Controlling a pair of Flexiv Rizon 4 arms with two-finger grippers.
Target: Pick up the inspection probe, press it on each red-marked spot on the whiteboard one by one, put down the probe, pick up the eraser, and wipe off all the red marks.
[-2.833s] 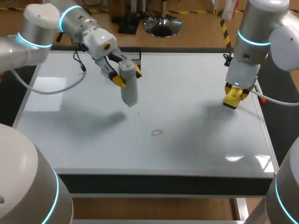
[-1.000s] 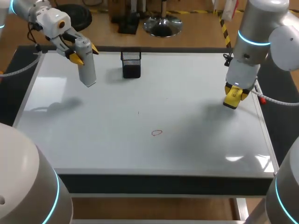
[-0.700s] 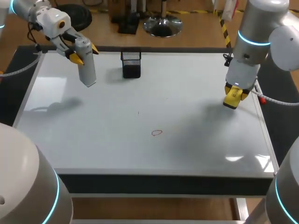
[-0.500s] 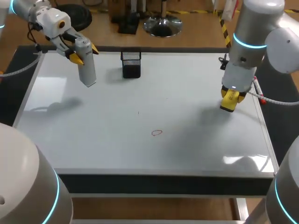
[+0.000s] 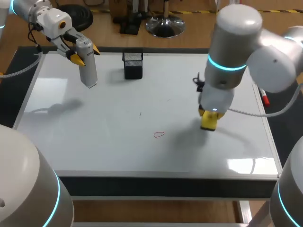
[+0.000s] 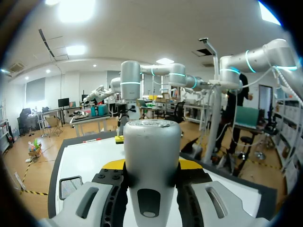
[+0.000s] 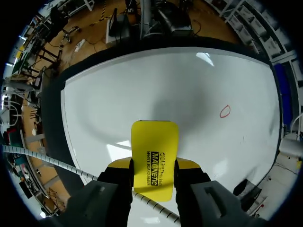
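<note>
The right arm has swung inward from the right edge over the glossy whiteboard, while the left claw grips the smooth grey probe near a black mesh basket, contents unclear, and the right claw clamps the flat yellow eraser, a small red ring ahead of it to one side.

The left arm comes in from the far left corner, and its white wrist angles down and inward. The left jaws are clamped on the inspection probe from both sides, with the yellow fingertips flanking its upper body. The probe hangs below the jaws, slightly tilted. The right arm bends in from the right. Its ringed wrist stands upright above the right jaws, which point straight down and grip the eraser between them by its two long edges.
</note>
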